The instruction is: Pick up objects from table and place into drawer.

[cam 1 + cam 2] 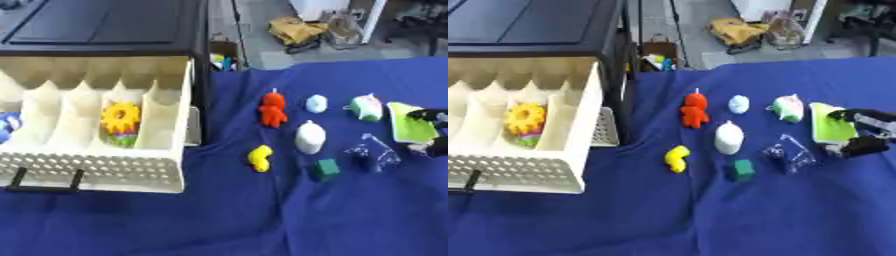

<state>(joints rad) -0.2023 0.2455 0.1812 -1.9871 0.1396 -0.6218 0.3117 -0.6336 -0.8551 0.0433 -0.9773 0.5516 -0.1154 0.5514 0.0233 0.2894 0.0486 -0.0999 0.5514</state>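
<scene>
The right hand (857,131) sits at the table's right edge, fingers curled around a lime-green flat object (828,128). The open drawer (522,172) lies far across at the table's left edge, so the carry runs leftward over the scattered toys.

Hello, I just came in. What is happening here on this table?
A robot is putting small things from the blue table into an open white drawer. A yellow gear toy already lies in one compartment. The right hand is closing its fingers round a light green thing at the right edge. The red figure, yellow piece and green cube still wait.
</scene>
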